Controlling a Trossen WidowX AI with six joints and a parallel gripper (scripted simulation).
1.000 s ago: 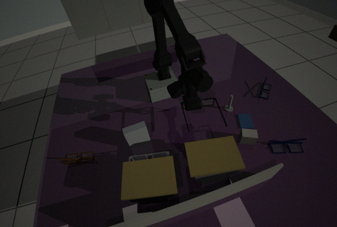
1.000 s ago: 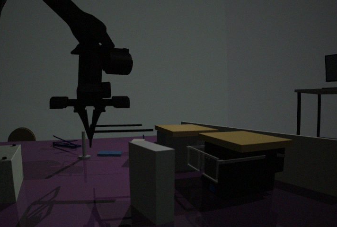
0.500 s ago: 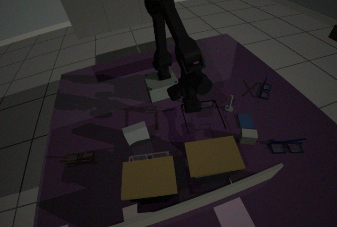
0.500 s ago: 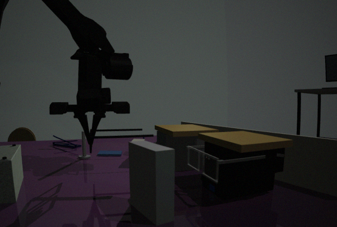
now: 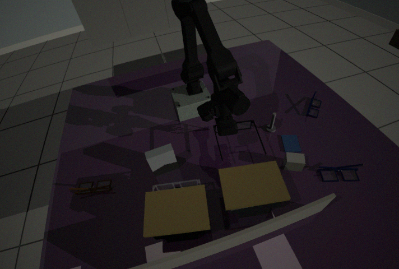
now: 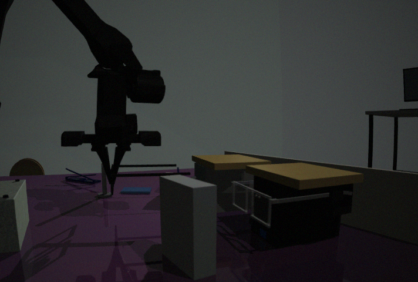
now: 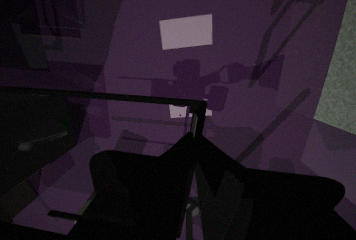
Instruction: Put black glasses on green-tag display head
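My gripper [image 5: 227,132] [image 6: 112,184] [image 7: 192,137] is shut on the black glasses [image 5: 260,139] [image 6: 152,174] [image 7: 96,95], gripping their front frame above the table. Both temples are open and point towards the heads. The head behind the tall white block's far side [image 5: 254,185] [image 6: 212,179] has a tan flat top and bare front; a faint green patch [image 7: 64,123] shows on it in the wrist view. The other head [image 5: 176,210] [image 6: 302,217] has a blue tag [image 6: 263,232] and wears white glasses [image 6: 299,198]. The held glasses are apart from both heads. The fingertips are hidden in the top view.
A white block [image 5: 162,158] [image 6: 188,225] stands before the heads. A thin post [image 5: 272,121] [image 6: 104,179], blue pad [image 5: 291,143] [image 6: 135,190] and small pale block [image 5: 294,161] are near the gripper's side. A low wall [image 5: 238,236] [image 6: 388,202] runs behind the heads.
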